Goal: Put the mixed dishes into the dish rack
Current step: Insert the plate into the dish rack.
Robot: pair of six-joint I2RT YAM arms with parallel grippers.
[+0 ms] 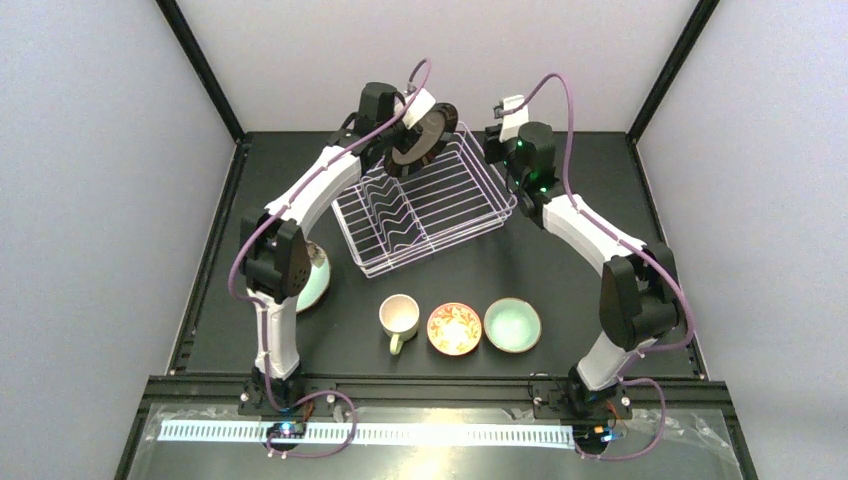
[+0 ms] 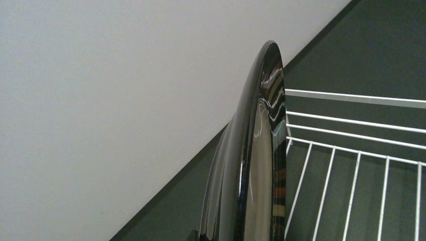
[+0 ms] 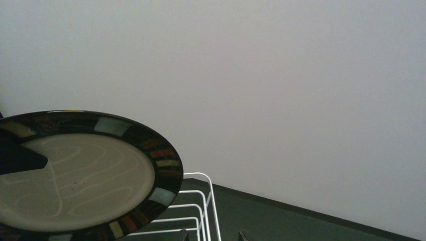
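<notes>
From the top camera I have the cream plate with dark striped rim in the air over the far side of the dish rack. It stands on edge, pinched by the left gripper. The right gripper hovers just off the rack's far right corner. The cream mug, red-orange bowl and mint bowl sit in a row on the near side of the rack, and a teal plate lies near-left of it, half hidden behind my left arm. My worry is that the hold is on the rim alone, so the plate could swing or slip as I lower it. If it comes down askew, it may strike the rack's far wall or miss the wavy dividers. My left wrist camera shows the plate edge-on beside the rack's wires; the fingers hardly show there. The right wrist camera shows a dark finger clamped over the plate's face, above the rack's corner. My right fingertips are parted with nothing between them.
</notes>
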